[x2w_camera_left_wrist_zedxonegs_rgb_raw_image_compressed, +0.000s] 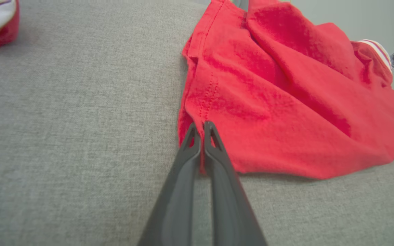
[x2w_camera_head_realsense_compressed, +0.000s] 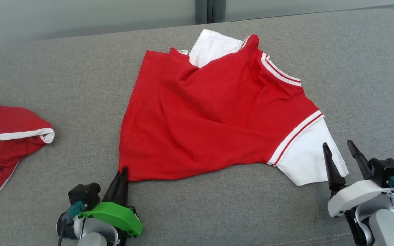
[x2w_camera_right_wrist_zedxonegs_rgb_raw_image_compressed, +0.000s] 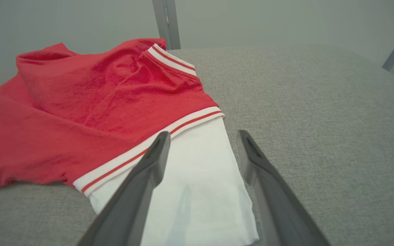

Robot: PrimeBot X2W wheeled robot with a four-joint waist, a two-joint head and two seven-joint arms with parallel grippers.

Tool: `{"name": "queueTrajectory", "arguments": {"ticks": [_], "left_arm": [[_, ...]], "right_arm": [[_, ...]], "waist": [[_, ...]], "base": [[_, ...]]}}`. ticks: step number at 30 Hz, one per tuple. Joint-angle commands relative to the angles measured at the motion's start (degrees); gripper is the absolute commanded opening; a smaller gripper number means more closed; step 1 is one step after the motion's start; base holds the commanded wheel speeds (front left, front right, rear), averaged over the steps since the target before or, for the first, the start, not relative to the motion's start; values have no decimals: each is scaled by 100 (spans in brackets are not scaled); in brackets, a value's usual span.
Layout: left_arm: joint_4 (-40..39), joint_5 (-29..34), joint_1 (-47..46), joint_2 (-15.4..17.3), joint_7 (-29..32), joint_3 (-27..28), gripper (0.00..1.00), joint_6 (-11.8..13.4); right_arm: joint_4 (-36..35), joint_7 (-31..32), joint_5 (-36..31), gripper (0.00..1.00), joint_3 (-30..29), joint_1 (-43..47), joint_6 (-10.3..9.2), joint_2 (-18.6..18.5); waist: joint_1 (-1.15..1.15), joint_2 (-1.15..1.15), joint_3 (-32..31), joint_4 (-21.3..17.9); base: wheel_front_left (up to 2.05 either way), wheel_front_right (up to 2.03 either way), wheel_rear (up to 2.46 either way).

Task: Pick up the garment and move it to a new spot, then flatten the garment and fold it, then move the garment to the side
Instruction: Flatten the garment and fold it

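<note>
Closest, at 7 o'clock in the head view: left gripper [x2w_camera_head_realsense_compressed: 124,169] under a green cover, 2 dark fingers pressed flat together with no gap at the tips. Clamps the near-left hem corner of the garment [x2w_camera_head_realsense_compressed: 210,116]; in the left wrist view, red cloth nipped between the tips right beside the double stitch line.

At 5 o'clock: right gripper [x2w_camera_head_realsense_compressed: 338,144], 2 fingers spread wide, nothing held. Straddles the white sleeve [x2w_camera_head_realsense_compressed: 306,160] in the right wrist view, 1 finger over the striped seam, the other just past the sleeve's outer edge. Cannot tell whether either finger touches the cloth.

Dead centre on the grey cushion [x2w_camera_head_realsense_compressed: 63,68]: the garment, a red shirt with white sleeves and red-and-white striped trim. Lies rumpled, with creases running from the clamped corner toward 1 o'clock. At 12 o'clock, a second white sleeve poking out from under a folded-over red layer, with a small label [x2w_camera_head_realsense_compressed: 182,52] just beside it at 11 o'clock.

At 9 o'clock, well apart from the shirt: second red garment [x2w_camera_head_realsense_compressed: 2,136], heaped, white trim curling along its edge. Between the 2, plain grey fabric. Beyond the cushion at 12 o'clock, a pale wall with a dark post [x2w_camera_head_realsense_compressed: 210,10].
</note>
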Motion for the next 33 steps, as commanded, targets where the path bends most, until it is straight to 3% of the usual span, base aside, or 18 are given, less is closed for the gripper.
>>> {"name": "queueTrajectory", "arguments": {"ticks": [1, 17, 18, 19, 20, 21, 33], "left_arm": [[-41, 21, 81, 21, 4, 66, 0, 4], [268, 506, 274, 23, 5, 705, 0, 293], [298, 502, 244, 22, 4, 702, 13, 308], [328, 503, 223, 22, 5, 696, 36, 331], [343, 532, 198, 23, 4, 696, 76, 357], [353, 557, 166, 22, 4, 702, 100, 390], [283, 865, 400, 22, 5, 1009, 100, 608]], "right_arm": [[30, -47, 48, 100, -26, 12, -4, 10], [458, -134, 205, 100, 140, 63, -4, 93], [473, -137, 202, 100, 156, 66, -4, 92], [491, -140, 199, 100, 171, 68, -4, 94], [511, -142, 210, 100, 177, 61, -4, 79], [531, -145, 221, 100, 182, 47, -4, 66], [658, -178, 162, 100, 157, 143, -4, 102]], "waist": [[0, 0, -57, 25], [0, 0, -384, -72], [0, 0, -401, -91], [0, 0, -419, -110], [0, 0, -438, -130], [0, 0, -457, -150], [0, 0, -861, -220]], "base": [[0, 0, 0], [0, 0, 0], [0, 0, 0], [0, 0, 0], [0, 0, 0], [0, 0, 0], [0, 0, 0]]}}
